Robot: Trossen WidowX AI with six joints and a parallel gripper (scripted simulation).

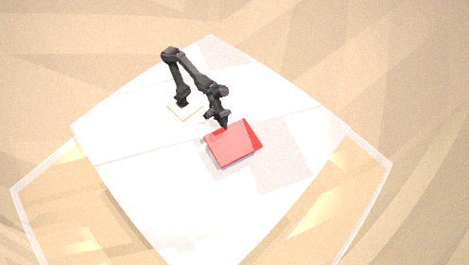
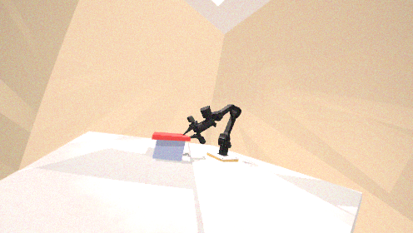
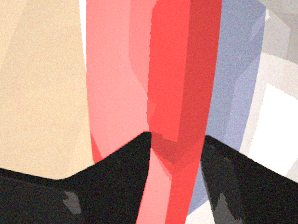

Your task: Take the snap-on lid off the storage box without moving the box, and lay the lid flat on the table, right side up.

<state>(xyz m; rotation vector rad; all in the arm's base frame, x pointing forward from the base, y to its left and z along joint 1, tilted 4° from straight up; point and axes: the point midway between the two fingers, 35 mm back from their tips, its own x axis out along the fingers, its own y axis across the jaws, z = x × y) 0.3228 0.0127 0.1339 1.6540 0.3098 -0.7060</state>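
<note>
The red lid [image 1: 235, 148] [image 2: 168, 136] [image 3: 112, 55] lies over the top of the blue-grey storage box [image 2: 168, 151] [image 3: 234, 65], right side up and roughly level. The box stands upright on the table [image 1: 156, 199] [image 2: 125, 204]. Any small gap between lid and box is too small to tell. My gripper [image 1: 225, 128] [image 2: 187, 136] [image 3: 176, 140] is shut on the lid's edge on the side facing the arm's base, with one finger above the lid and the other below its rim. The box's far side is hidden in the wrist view.
The arm's base plate [image 1: 184, 114] [image 2: 222, 158] sits on the table behind the gripper, a short way from the box. The table's edges show in the top and exterior views. Patches of light and shadow lie across the table top.
</note>
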